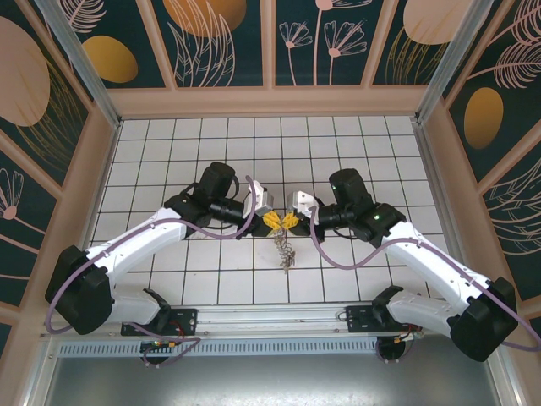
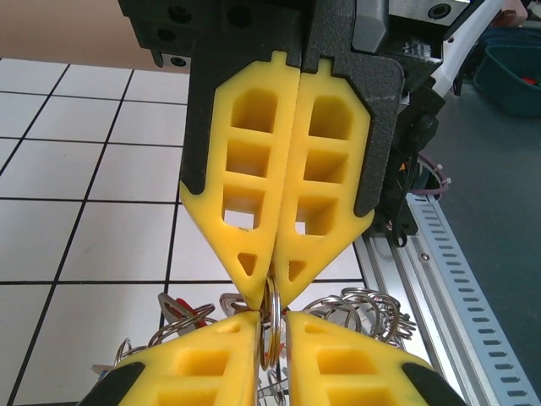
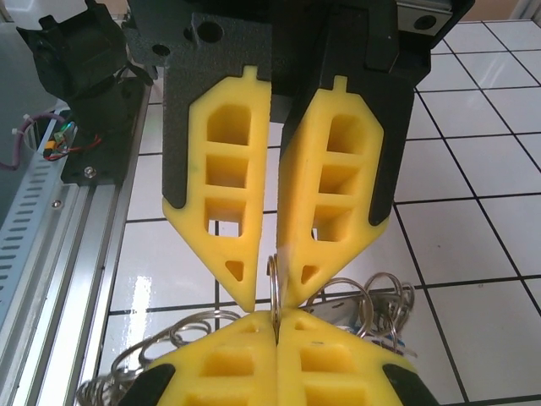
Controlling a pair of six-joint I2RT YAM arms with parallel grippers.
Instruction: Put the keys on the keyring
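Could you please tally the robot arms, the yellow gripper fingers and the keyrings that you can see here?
Robot arms: 2, the left arm and the right arm
Yellow fingers: 4, two on the left gripper and two on the right gripper
Keyrings: at least 6
Total: at least 12

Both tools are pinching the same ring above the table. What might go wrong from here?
1. The left tool and right tool meet tip to tip on the thin ring. A misjudged pull might knock the fingers together or twist the ring out of one grip.
2. The keys trail from it in a bunch. If a grip slips, their weight could drag the ring loose.
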